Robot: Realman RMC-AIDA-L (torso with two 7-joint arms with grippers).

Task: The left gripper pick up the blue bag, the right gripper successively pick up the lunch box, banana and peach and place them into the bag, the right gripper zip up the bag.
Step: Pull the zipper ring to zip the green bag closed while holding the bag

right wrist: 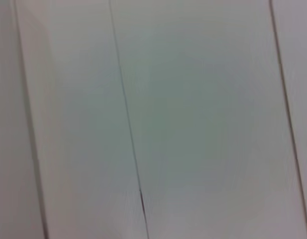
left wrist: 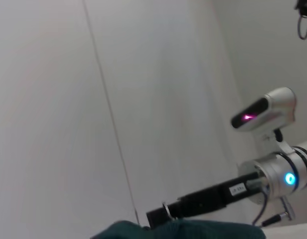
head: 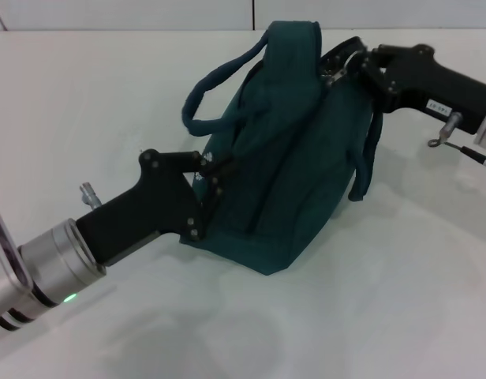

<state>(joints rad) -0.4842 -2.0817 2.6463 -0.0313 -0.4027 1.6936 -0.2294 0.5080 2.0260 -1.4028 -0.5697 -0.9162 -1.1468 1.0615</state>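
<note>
Soft, floppy blue bag (head: 290,158) is seen mid-frame on the bench (head: 85,95), its side pinched by the left gripper (head: 215,175) and its zipper end by the right gripper (head: 342,67), both jaws clamped on fabric.

Only a pale wall (right wrist: 193,109) in the right wrist view, greyish-white with a faint green tint toward the middle. Three thin dark seams (right wrist: 127,119) across it, running roughly 12 to 6 o'clock, each leaning slightly toward 5 o'clock at the low end: one near the 9 o'clock edge, one just off centre toward 9 o'clock, one near the 3 o'clock edge. Short darker nick on the middle seam low down, toward 6 o'clock. No bag, food or gripper fingers in shot.
</note>
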